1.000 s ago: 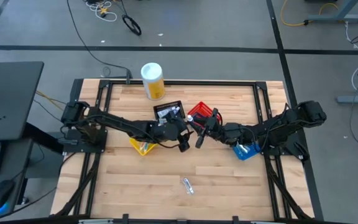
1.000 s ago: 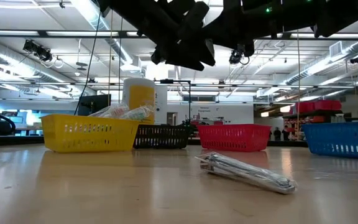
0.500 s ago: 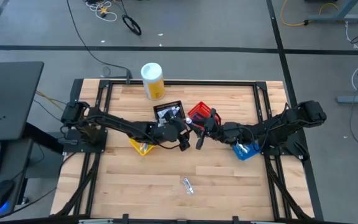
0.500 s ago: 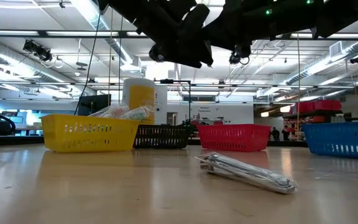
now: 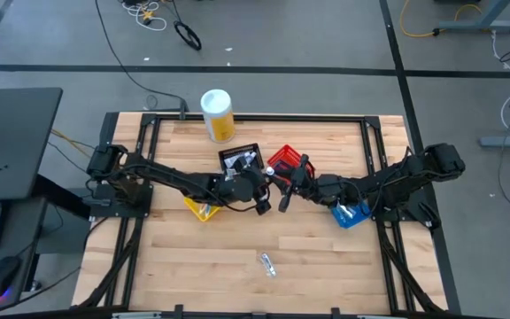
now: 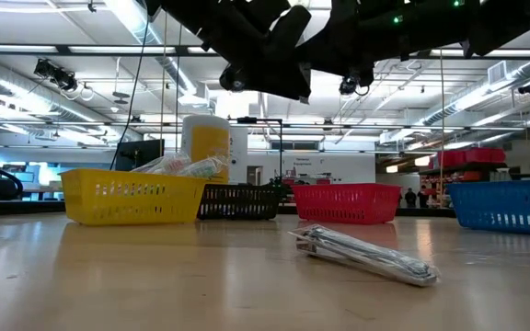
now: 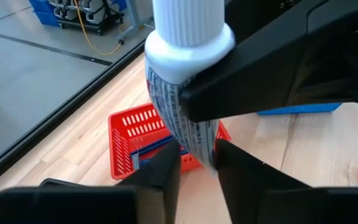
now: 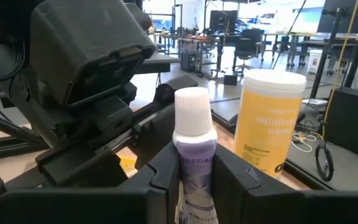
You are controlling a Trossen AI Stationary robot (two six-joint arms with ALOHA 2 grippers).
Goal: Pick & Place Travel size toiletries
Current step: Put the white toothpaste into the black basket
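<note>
High view first: finds the left pincer (image 5: 262, 202) and the right pincer (image 5: 283, 197) nose to nose above the middle of the pale wooden table (image 5: 193, 257), both lifted off the boards.

Grips, with the right pincer, a small purple-labelled tube with a white ribbed cap (image 8: 194, 155). Clamps it on the body, cap poking out past the fingertips. Closes, with the left pincer, on the same tube's flat lower end. Shows it in the left wrist view, between the two dark fingers (image 7: 160, 177), still closing. Holds the tube in the air with the right pincer, just at 8 o'clock of the red mesh basket (image 5: 283, 161).

Around that meeting point:
- Places the black mesh basket (image 5: 240, 158) at 11 o'clock, with small white items inside.
- Places the tall white-and-yellow canister (image 5: 217, 113) farther out at 11 o'clock.
- Places the yellow mesh basket (image 5: 200, 209) at 9 o'clock, half under the left arm, with pale packets showing above its rim in the low view.
- Places the blue mesh basket (image 5: 351, 215) at 3 o'clock, under the right arm.
- Places a clear-wrapped slim packet (image 5: 267, 264) at 6 o'clock, alone on the bare boards, well apart from every basket.

Against a second ago: finds both arms in almost the same spot from above. Catches only a slight shift of the dark pincer bulk in the low view. Leaves baskets, canister and packet where they lay.
</note>
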